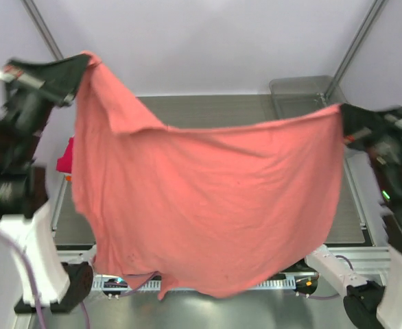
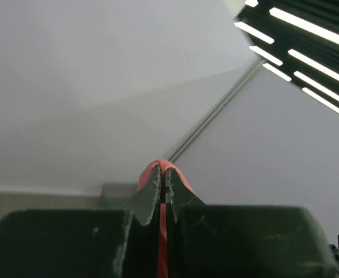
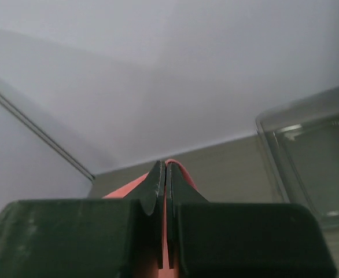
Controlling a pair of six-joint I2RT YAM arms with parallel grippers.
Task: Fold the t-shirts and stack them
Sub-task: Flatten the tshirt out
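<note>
The salmon-pink t-shirt (image 1: pixel 208 199) hangs spread wide in the air between both arms and hides most of the table. My left gripper (image 1: pixel 83 63) is shut on its upper left corner, high at the left. My right gripper (image 1: pixel 343 116) is shut on its upper right corner, lower at the right. In the left wrist view the pink cloth (image 2: pixel 153 169) shows pinched between my shut fingers (image 2: pixel 151 194). In the right wrist view the cloth (image 3: pixel 181 169) is pinched the same way between the fingers (image 3: pixel 157 185). A magenta-red shirt (image 1: pixel 65 157) peeks out at the left edge of the table.
A clear grey plastic bin (image 1: pixel 304 92) stands at the back right of the grey table (image 1: pixel 208 110); it also shows in the right wrist view (image 3: pixel 314 168). Frame posts rise at the back left and back right.
</note>
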